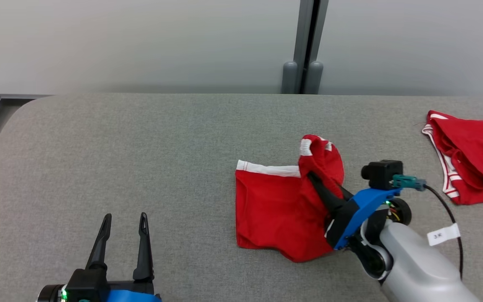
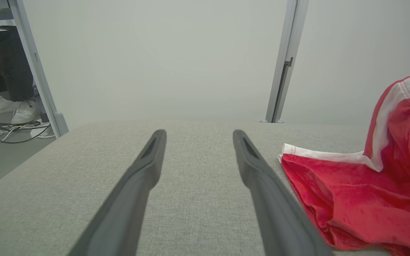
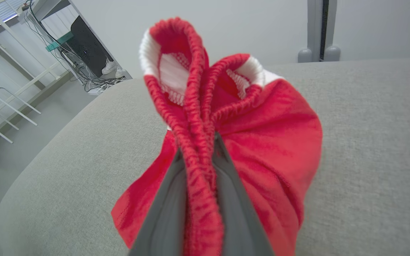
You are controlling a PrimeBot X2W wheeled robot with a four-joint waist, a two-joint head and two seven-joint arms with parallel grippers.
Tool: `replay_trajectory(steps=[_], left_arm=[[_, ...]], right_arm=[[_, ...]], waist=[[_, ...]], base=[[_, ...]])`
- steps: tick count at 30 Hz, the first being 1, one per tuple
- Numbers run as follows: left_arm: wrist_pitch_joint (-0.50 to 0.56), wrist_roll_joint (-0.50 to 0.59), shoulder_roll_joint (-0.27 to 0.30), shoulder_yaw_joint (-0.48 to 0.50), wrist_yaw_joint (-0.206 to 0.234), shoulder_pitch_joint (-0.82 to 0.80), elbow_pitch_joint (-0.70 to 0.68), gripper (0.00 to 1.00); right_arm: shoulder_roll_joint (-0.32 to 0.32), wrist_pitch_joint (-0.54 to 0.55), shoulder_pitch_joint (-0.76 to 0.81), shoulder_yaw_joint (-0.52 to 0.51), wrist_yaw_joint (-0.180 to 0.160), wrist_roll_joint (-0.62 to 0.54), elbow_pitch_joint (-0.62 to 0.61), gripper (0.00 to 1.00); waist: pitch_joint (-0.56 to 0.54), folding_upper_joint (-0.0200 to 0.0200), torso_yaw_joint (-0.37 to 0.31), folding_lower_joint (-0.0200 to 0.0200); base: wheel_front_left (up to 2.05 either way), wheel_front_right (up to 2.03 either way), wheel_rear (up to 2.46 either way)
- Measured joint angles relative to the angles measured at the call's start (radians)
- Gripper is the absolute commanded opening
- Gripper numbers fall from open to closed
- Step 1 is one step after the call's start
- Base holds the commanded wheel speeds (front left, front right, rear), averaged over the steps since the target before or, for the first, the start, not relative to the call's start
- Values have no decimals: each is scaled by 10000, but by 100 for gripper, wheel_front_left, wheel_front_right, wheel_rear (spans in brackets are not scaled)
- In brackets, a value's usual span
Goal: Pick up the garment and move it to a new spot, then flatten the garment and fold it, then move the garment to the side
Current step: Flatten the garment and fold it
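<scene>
At the lower left our left gripper (image 1: 125, 218) sits low over the counter (image 1: 141, 147), its fingers spread and holding nothing. In its wrist view the bare grey cloth shows between them.

Just right of centre is the garment (image 1: 275, 209), a pair of red shorts with a white band. Its left part lies on the counter, the white edge toward the far side. Its right part is gathered up into a raised hump.

Our right gripper (image 1: 312, 178) comes in from the lower right. Its fingers are clenched on the bunched elastic waistband (image 3: 194, 106), which stands up above the tips in that wrist view.

Far right, well apart, lies a second garment (image 1: 476, 155) at the counter's edge.

We judge this to be a fold under way: one edge is off the counter, while most of the cloth rests on it.

Next, the right arm needs to lay the held waistband end leftward over the rest of the shorts and let go.
</scene>
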Motion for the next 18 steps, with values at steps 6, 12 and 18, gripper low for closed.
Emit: replay_trajectory(steps=[6,12,18], left_arm=[[0,-73,0,-153,19,-142,4,100],[0,-157,0,-270,105,-336,8,100],[0,-186,-2,-399,190,-440,17,100]], right_arm=[[545,-161,-275,339,0,-443,648,0],[1103,-518,-455,487,0,-754,1532,0],[1402,-1076,-668,587,0,-1028,2372,100]], waist=[[207,0,260,1],[395,0,474,1],[474,0,500,1]], base=[[0,0,0],[0,0,0],[0,0,0]])
